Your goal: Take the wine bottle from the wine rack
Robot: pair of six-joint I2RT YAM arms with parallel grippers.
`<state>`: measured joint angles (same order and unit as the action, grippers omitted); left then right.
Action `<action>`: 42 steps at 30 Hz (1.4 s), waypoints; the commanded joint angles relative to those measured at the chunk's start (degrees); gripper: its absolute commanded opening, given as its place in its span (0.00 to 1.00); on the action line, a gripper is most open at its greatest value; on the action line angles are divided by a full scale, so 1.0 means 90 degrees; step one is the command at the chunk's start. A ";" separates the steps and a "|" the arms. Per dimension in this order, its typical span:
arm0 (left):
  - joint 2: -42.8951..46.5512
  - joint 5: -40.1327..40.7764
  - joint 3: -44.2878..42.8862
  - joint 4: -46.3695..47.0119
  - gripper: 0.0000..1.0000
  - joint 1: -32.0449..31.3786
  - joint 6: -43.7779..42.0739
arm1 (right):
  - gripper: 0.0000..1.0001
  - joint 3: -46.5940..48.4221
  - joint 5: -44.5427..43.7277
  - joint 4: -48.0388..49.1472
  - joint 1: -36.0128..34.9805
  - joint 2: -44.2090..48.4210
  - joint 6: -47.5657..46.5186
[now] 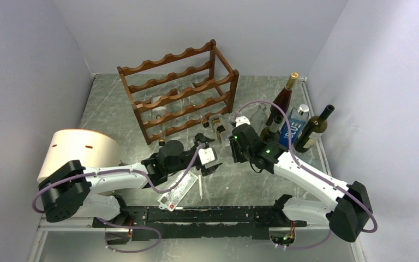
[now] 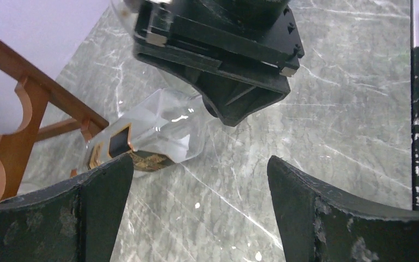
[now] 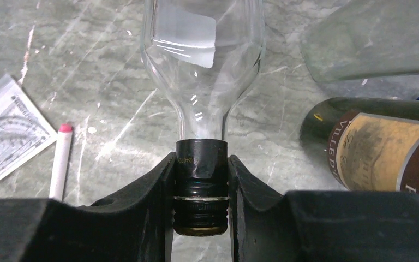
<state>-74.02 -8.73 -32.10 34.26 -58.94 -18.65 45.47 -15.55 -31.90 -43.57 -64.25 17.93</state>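
Observation:
The reddish-brown wine rack [image 1: 180,90] stands at the back of the table; its rail also shows in the left wrist view [image 2: 22,109]. A clear wine bottle [image 1: 219,129] with a black cap lies tilted between the rack's right front corner and my right gripper [image 1: 234,139]. My right gripper [image 3: 201,180] is shut on the bottle's black capped neck [image 3: 201,164]. The bottle's clear body [image 2: 158,128] reaches toward the rack. My left gripper [image 2: 199,185] is open and empty just in front of the bottle, above the table [image 1: 208,158].
Another clear bottle [image 1: 156,107] lies in the rack. Five bottles, one with a blue label [image 1: 294,128], stand at the back right; one of them, dark and labelled, stands beside the held one. A white cylinder [image 1: 79,150] sits at left. A paper packet [image 1: 179,189] and pen [image 1: 201,186] lie near.

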 commanded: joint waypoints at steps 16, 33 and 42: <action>-0.2065 0.1325 -0.0782 0.1950 0.96 -0.0444 -0.3321 | 0.00 0.1085 0.0479 -0.0953 -0.0045 0.0719 0.0169; -0.2891 0.1217 -0.1461 0.2241 0.58 -0.0434 -0.3997 | 0.00 0.1294 0.0677 -0.1349 -0.0049 0.1172 0.0175; -0.2165 0.0847 -0.1367 0.1685 0.21 -0.0463 -0.2456 | 0.50 0.1655 0.0643 -0.1295 -0.0050 0.1333 0.0081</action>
<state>-98.48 1.80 -42.81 47.77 -63.26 -48.31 56.36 -11.73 -46.24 -43.51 -55.07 19.18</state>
